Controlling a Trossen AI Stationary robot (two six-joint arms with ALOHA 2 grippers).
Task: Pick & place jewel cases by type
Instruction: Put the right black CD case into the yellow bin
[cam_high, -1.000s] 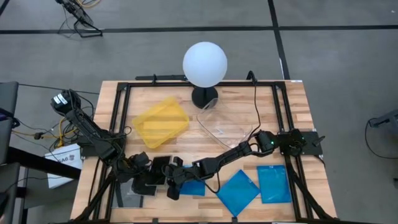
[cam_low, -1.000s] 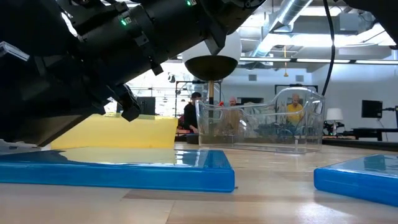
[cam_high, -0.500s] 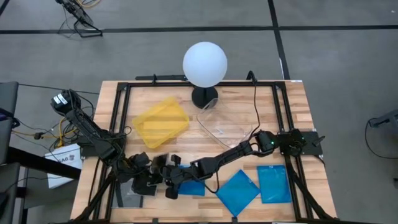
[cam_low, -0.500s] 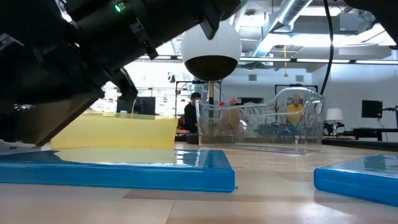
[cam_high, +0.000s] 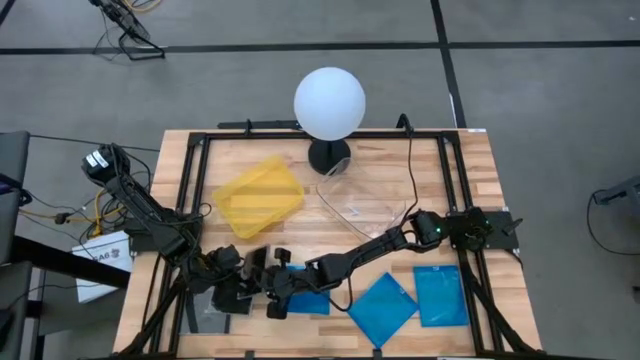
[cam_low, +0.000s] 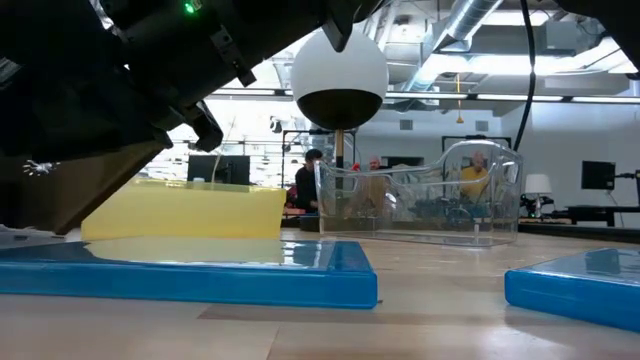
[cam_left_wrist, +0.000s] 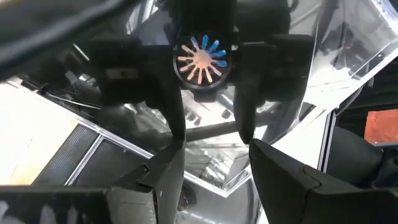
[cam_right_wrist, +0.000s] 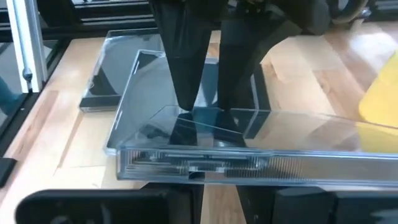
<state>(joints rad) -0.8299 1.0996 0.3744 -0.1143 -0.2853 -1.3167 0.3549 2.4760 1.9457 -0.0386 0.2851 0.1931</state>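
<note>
I see both grippers meeting over the table's front-left corner, only the right one clamped on a clear jewel case (cam_right_wrist: 193, 140), above a dark jewel case (cam_high: 207, 312) lying flat. The left gripper is part open, the right gripper pinches one edge. Three blue jewel cases (cam_high: 385, 305) lie along the front edge, near the yellow tray (cam_high: 259, 196) and clear tray (cam_high: 362, 204).

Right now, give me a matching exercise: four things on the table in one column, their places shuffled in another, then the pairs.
1 yellow tray
2 clear tray
3 globe lamp
4 rightmost blue jewel case

A far edge, middle
B near right corner
C left of centre
D just right of centre

Pairs: 1-C, 2-D, 3-A, 4-B
</note>
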